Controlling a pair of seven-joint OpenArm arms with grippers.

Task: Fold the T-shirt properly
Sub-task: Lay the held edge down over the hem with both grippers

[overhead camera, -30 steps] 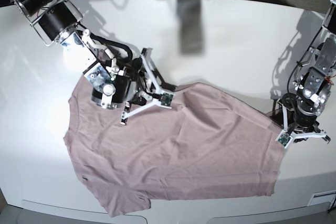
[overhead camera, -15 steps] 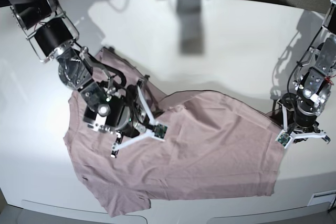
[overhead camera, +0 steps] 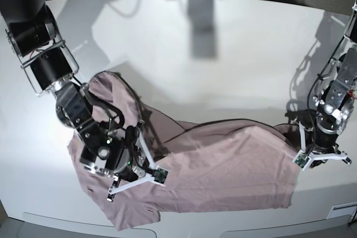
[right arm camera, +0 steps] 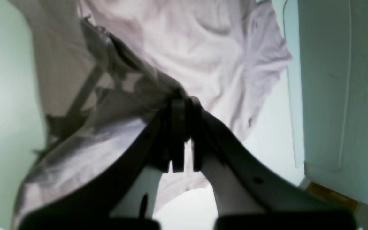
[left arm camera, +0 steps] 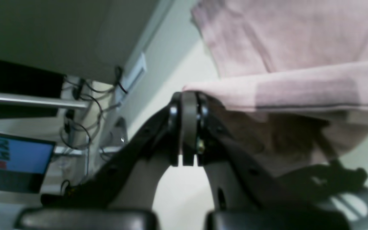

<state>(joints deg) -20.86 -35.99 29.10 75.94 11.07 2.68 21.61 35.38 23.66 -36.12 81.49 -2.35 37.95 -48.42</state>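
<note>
Dragged further across the T-shirt toward the near table edge since a second ago: right gripper, clenched on a bunched upper fold trailing behind it. Left gripper clamped on the hem corner, cloth spreading away beyond its tips.

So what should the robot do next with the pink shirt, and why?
Probably carry the pinched edge a little further toward the near edge, then lower it. The right gripper is shut on the T-shirt, with that edge raised over the rest of the cloth. The left gripper is shut on the opposite corner, anchoring it. The lifted part isn't lying flat yet.
</note>
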